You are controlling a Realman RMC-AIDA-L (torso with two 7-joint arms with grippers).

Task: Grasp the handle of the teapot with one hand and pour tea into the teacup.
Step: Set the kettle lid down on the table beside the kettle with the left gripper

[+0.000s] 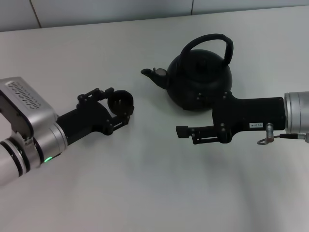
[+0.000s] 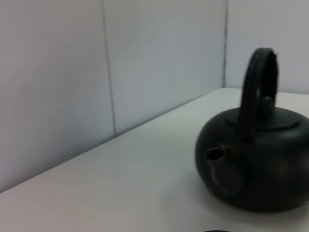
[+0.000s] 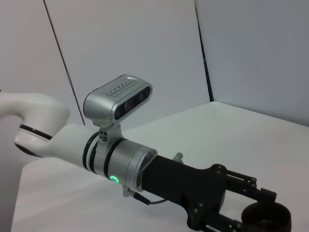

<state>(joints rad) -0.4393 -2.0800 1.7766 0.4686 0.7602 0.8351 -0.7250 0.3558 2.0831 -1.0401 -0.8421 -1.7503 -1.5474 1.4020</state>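
Head view, left pincer point(image 1: 121, 104): you have it grasping the teacup point(image 1: 120, 102), its fingers around the small black bowl, which is upright with the opening facing up.
Head view, teapot point(image 1: 199, 82): it stands upright on the white desk point(image 1: 145, 183), beyond and to the right of your left pincer and apart from it; the spout point(image 1: 153, 74) points toward the teacup side.
Head view, handle point(image 1: 212, 44): it arches over the lid, with nothing gripping it.
Head view, right pincer point(image 1: 186, 132): its black body lies just in front of the teapot, fingers reaching past the pot's near side toward the left arm; the fingers are fully open with nothing between them, so you can read it as open and holding nothing.
Left wrist view, teapot point(image 2: 256, 164): you see it ahead of the left pincer, spout point(image 2: 219, 157) turned toward the camera, handle point(image 2: 258, 87) rising edge-on over the lid knob.
Left wrist view, left pincer: its fingers are out of sight here.
Right wrist view, left pincer point(image 3: 263, 212): across from your right arm, its fingers close on the rim of the teacup point(image 3: 267, 218), at the end of the silver and white left arm point(image 3: 72, 140).
Tea: you cannot tell from any view.
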